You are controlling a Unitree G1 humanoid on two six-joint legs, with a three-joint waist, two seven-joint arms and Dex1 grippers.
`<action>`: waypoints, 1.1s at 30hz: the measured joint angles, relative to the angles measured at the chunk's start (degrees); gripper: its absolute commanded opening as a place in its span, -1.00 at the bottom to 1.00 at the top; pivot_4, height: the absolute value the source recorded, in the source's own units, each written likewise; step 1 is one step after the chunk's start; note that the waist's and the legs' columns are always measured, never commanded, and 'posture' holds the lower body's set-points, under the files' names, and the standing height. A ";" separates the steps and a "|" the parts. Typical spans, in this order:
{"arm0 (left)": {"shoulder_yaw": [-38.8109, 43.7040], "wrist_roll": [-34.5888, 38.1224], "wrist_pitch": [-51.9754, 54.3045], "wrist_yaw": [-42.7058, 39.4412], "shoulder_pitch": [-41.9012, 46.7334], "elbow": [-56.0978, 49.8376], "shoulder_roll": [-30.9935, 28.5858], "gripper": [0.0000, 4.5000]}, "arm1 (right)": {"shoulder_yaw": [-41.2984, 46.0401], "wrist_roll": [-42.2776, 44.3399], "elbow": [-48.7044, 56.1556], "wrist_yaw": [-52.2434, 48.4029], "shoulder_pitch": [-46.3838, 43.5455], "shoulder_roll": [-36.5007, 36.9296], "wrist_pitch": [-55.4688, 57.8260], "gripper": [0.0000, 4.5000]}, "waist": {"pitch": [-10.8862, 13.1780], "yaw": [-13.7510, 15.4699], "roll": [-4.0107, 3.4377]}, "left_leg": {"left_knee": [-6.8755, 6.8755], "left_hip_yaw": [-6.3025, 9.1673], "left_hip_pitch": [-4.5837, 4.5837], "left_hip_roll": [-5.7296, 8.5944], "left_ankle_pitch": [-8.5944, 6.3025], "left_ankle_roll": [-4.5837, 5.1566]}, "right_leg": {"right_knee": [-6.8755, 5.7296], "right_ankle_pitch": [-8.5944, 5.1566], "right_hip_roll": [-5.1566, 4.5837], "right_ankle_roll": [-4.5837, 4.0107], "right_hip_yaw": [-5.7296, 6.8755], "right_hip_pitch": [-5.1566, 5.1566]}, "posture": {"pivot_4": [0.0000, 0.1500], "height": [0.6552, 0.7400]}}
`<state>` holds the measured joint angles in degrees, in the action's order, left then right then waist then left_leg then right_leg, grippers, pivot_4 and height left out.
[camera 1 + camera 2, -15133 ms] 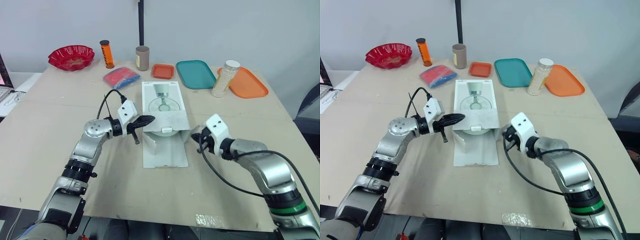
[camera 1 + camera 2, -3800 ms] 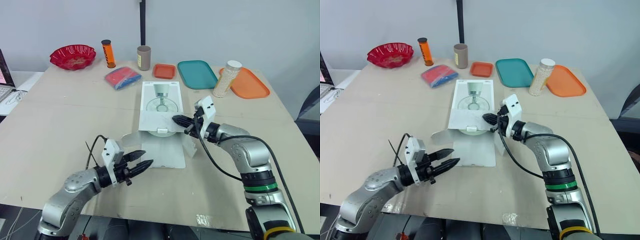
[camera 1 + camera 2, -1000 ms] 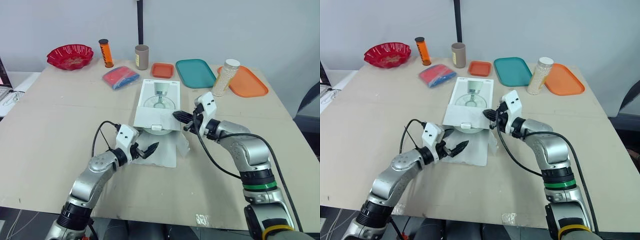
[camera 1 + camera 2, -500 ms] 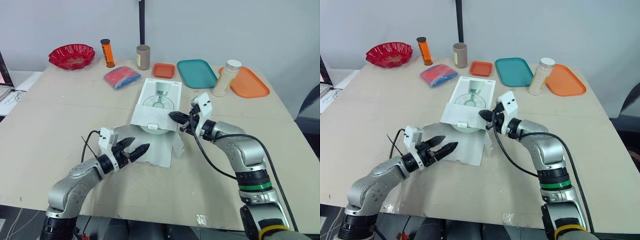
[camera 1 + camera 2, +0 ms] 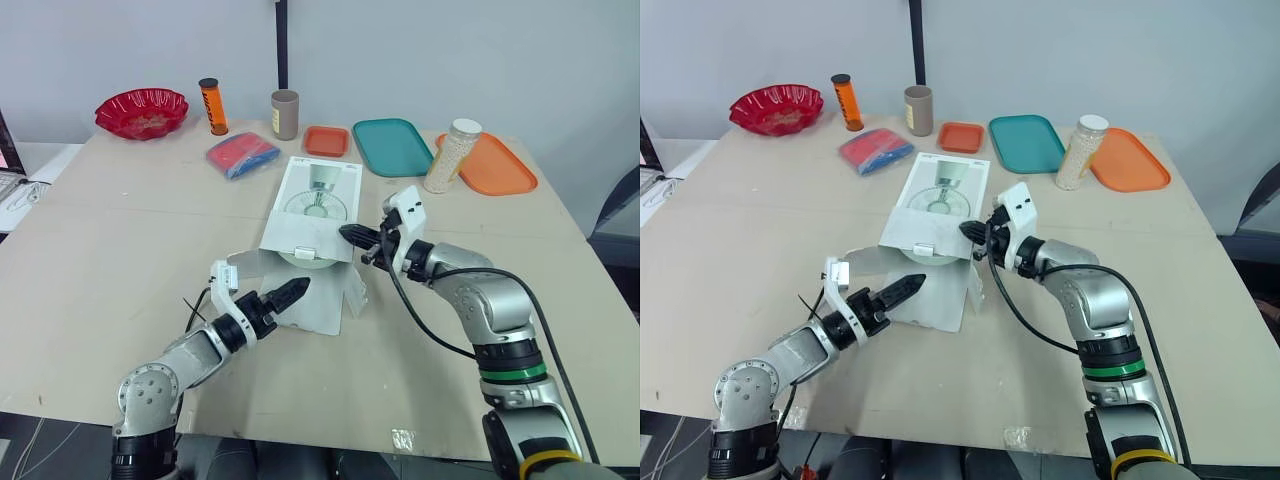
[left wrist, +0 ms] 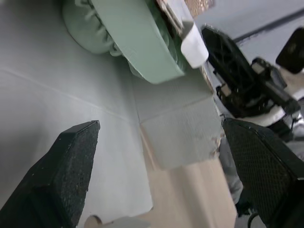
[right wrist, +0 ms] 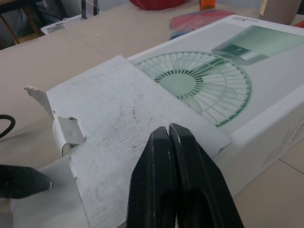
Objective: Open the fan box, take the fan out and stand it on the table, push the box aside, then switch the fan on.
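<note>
While the white cardboard fan box (image 5: 318, 205) lies flat at mid-frame on the beige tabletop (image 5: 110, 240), its near flaps folded out, the step in hand looks to be taking out the pale green round fan (image 5: 304, 258), which sits just inside the mouth. The right claw (image 5: 349, 236), fingers pressed together, rests at the top flap right of centre; the left claw (image 5: 290, 292), fingers spread, points at the opening from lower left. Next, I judge, the left must reach in, close on the fan's rim and draw it out while the right steadies the box.
</note>
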<state>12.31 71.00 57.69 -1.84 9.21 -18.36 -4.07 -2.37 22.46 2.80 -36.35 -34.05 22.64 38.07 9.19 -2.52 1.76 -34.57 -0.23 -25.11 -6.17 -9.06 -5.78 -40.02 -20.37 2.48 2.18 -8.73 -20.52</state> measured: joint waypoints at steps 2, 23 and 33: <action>0.00 1.85 -0.18 2.14 0.03 0.19 1.59 0.95 | 0.00 -0.03 0.14 -0.08 0.07 0.34 0.23 -1.00 | 0.00 0.04 0.00 | 0.00 0.04 -0.01 0.02 0.01 -0.02 | 0.02 0.00 0.00 0.00 -0.01 0.04 | 1.00 0.97; -0.37 3.84 -6.53 9.37 4.45 9.11 5.70 0.95 | -0.26 -0.44 0.20 -0.98 0.06 0.45 0.54 -1.00 | 0.00 0.10 0.00 | 0.01 0.23 -0.01 0.19 0.10 -0.10 | 0.03 -0.03 -0.01 0.04 -0.04 0.15 | 1.00 0.97; -0.63 2.51 -8.76 9.29 7.16 12.03 7.54 0.95 | -0.26 -0.55 0.48 -0.90 0.07 0.45 0.54 -1.00 | 0.00 0.22 0.00 | 0.03 0.29 -0.02 0.26 0.15 -0.11 | 0.03 -0.05 -0.01 0.06 -0.07 0.19 | 1.00 0.97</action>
<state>11.68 73.51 48.94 7.45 16.37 -6.33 3.47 -2.63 21.91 3.28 -37.25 -33.98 23.09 38.61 9.20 -2.30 1.76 -34.54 0.06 -25.14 -5.90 -8.91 -5.89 -39.99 -20.42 2.47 2.25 -8.80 -20.33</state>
